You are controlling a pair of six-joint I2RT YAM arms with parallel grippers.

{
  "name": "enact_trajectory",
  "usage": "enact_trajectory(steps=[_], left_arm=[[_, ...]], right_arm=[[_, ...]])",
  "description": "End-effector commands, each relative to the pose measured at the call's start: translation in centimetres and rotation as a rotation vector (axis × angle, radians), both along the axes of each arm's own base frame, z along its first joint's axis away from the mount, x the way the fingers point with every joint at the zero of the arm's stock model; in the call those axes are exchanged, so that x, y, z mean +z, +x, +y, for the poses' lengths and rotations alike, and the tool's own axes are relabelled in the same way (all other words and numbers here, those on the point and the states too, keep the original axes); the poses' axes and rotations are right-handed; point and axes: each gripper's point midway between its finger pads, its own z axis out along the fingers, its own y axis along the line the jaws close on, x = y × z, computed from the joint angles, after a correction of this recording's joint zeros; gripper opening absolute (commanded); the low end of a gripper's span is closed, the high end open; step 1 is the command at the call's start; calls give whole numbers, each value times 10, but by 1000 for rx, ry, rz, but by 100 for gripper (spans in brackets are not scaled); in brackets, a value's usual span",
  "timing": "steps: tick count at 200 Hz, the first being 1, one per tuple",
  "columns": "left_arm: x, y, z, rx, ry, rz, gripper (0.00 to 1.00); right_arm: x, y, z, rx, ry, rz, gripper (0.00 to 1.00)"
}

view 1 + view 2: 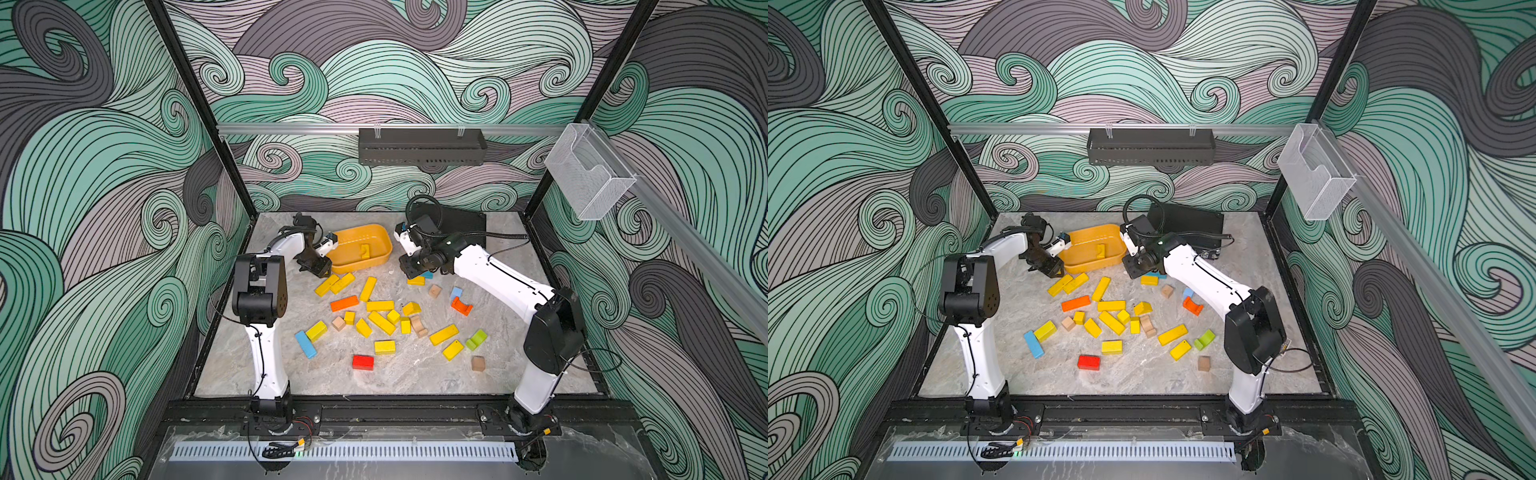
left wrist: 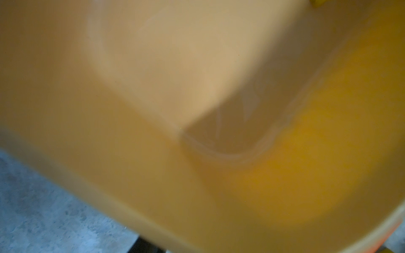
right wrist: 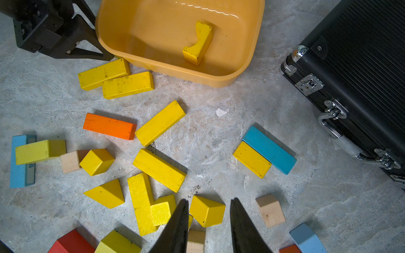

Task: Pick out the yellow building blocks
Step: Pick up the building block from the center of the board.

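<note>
Just beyond the right gripper (image 3: pixel 210 200), jaws narrowly apart and empty, sits a yellow block (image 3: pixel 207 211); left gripper (image 1: pixel 319 269) crowds the tub (image 3: pixel 221 80), and I can't tell its grip.

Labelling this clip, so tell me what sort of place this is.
Most likely a robot lab test cell, not a home: the left arm and right arm are mounted on a rail before a stone-look tabletop, black frame posts carry printed swirl panels, and yellow building blocks lie scattered by a tub.
</note>
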Motion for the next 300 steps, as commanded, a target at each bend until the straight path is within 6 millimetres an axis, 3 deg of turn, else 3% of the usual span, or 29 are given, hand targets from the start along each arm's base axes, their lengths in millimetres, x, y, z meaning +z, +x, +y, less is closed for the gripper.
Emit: enact_trajectory(steps=[1,37,73,91,105,137,171,221,256,282,300], left_arm=[[-9,-1,-2,-14,12,20,44],[-13,-1,6,-5,70,27,34],[-18,-10,8,-7,86,70,9],[-16,-14,7,-10,88,82,7],[-14,-15,7,-20,88,80,0],[-9,-18,11,-2,106,80,0],[2,-37,11,-18,102,103,0],[32,-54,11,-24,94,107,0],[65,-58,8,-14,69,82,0],[100,-46,0,9,22,23,0],[126,-26,-11,8,-38,-42,0]], right_arm=[[11,-3,-8,-13,2,-26,34],[9,-8,-16,-24,-13,-28,34],[4,-11,-16,-25,-8,-13,34],[3,-13,-17,-25,-6,-13,34],[4,-13,-17,-25,-6,-16,33],[1,-14,-18,-26,-9,-13,34],[-1,-12,-15,-25,6,-11,34],[-3,-10,-6,-20,36,1,33],[-4,-10,-4,-14,49,3,33],[-6,-10,-3,-9,51,8,32],[-5,-12,-3,-10,54,9,32]])
